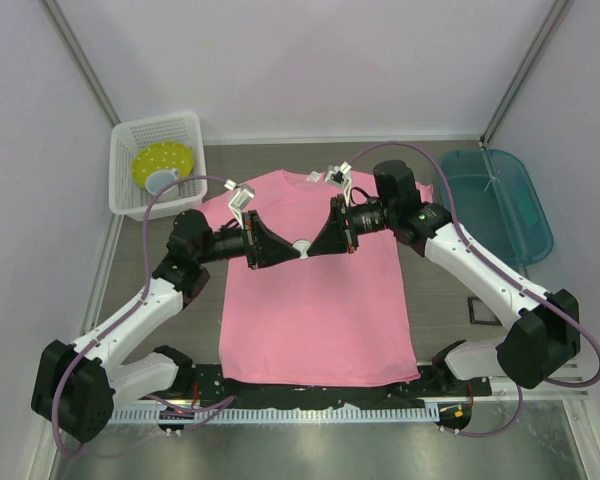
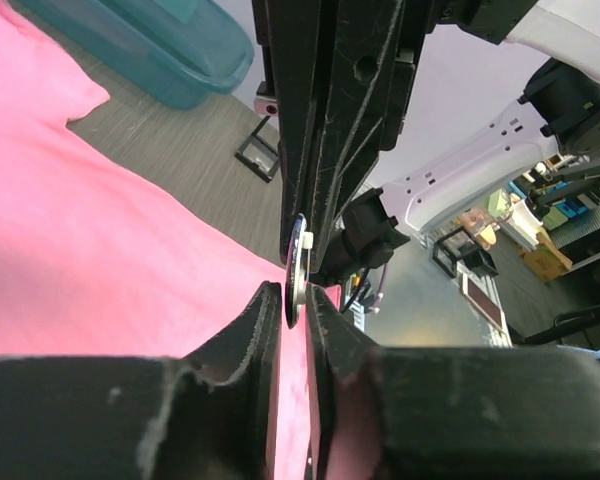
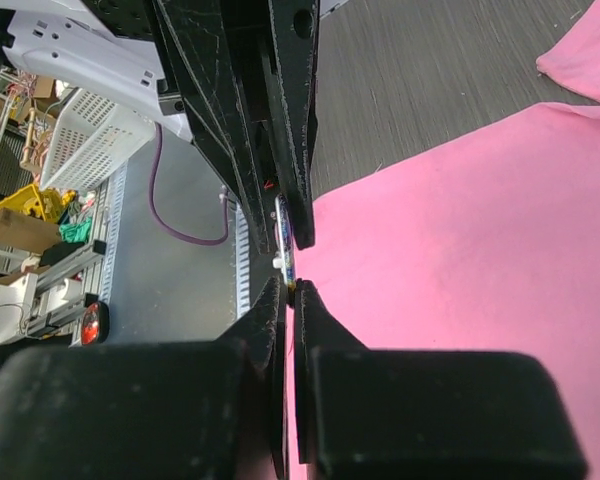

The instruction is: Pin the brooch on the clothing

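Pink T-shirt [image 1: 320, 320] lies flat as the brooch [image 2: 298, 262] hangs above its chest, pinched edge-on by the clenched right claw [image 3: 290, 292], the left claw [image 2: 295, 300] barely parted, its hold unclear, so a loose handover could drop the badge.

The top external camera sits above and behind the arm bases, looking down and forward over the whole table [image 1: 270, 160] and the pink T-shirt [image 1: 320, 320]. The left wrist camera sits just behind the left gripper [image 2: 292, 300], very close, and faces rightward toward the teal bin [image 2: 150, 40]. The right wrist camera sits just behind the right gripper [image 3: 288, 292] and faces leftward toward the white basket [image 3: 90, 140]. All three views share the spot over the shirt where both grippers meet at the brooch [image 1: 300, 247].
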Tool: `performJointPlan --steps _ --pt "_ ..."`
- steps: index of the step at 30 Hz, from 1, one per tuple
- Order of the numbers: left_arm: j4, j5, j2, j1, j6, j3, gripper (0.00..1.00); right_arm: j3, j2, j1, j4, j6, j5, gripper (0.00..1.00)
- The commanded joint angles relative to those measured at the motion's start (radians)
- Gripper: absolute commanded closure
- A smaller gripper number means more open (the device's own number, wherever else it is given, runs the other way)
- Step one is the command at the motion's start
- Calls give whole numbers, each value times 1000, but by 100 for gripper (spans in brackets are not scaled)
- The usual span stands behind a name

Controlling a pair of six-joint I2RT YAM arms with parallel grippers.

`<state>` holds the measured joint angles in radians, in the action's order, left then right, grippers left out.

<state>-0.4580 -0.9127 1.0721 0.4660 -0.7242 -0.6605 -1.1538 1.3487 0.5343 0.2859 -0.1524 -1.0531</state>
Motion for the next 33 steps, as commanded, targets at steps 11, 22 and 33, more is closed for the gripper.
performJointPlan --steps 11,22,33 --pt "283 107 -97 11 338 -123 58 -14 -10 18 12 1 61 99" --pt "363 169 -64 60 408 -169 54 -18 -3 30 18 -9 71 99" --pt "390 175 -26 103 424 -200 61 -12 -5 36 22 -10 71 99"
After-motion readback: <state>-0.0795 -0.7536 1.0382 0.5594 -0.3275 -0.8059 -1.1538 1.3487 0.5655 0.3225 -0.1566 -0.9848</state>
